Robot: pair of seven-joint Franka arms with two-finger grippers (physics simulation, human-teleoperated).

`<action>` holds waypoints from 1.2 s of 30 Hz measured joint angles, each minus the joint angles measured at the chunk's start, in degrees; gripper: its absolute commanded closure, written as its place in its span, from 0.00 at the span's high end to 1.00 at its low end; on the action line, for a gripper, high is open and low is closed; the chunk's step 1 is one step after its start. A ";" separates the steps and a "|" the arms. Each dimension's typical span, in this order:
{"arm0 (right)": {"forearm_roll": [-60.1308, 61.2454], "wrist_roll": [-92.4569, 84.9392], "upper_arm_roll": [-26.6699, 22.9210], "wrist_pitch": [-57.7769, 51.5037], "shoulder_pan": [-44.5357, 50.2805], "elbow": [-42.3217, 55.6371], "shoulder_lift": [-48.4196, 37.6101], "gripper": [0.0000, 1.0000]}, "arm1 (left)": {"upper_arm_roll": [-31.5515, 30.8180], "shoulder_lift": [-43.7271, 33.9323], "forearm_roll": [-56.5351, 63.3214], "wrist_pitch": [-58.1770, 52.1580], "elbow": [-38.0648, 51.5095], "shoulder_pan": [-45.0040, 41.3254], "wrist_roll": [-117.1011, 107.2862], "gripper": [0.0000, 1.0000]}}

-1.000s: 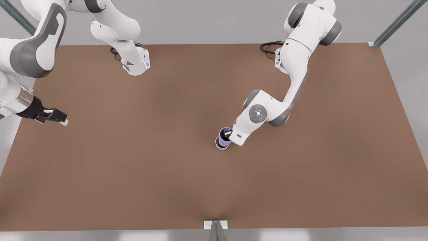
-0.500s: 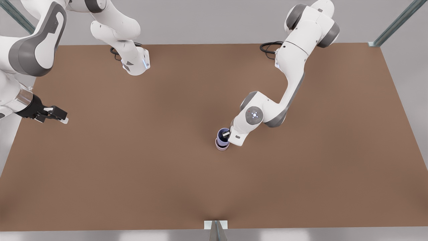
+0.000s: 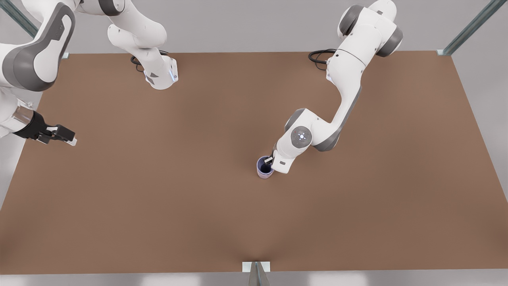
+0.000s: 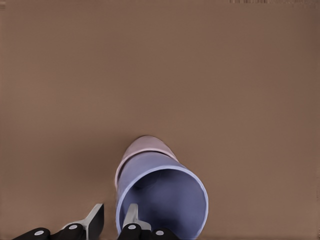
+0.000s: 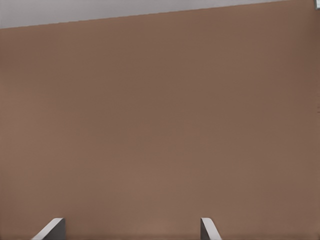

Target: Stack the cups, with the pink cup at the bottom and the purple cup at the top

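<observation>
Purple cup [image 3: 264,167] lowered into pink cup [image 4: 145,148]

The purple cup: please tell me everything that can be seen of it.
The purple cup is a plain, tapered, handleless cup, bluish lavender all over, smooth and matte. It stands upright, mouth up, nested inside the pink cup, whose wall shows around its lower part. The left gripper straddles its rim, one finger inside and one outside. The stack stands near the middle of the brown table.

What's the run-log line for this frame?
left gripper: open around purple cup rim | purple cup in pink cup | right gripper: open, waiting
</observation>
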 measured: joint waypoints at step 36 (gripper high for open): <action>1.87 -0.57 -0.02 1.51 -0.63 0.68 0.96 1.00 | 5.55 -23.22 6.78 -35.47 11.66 16.15 39.81 1.00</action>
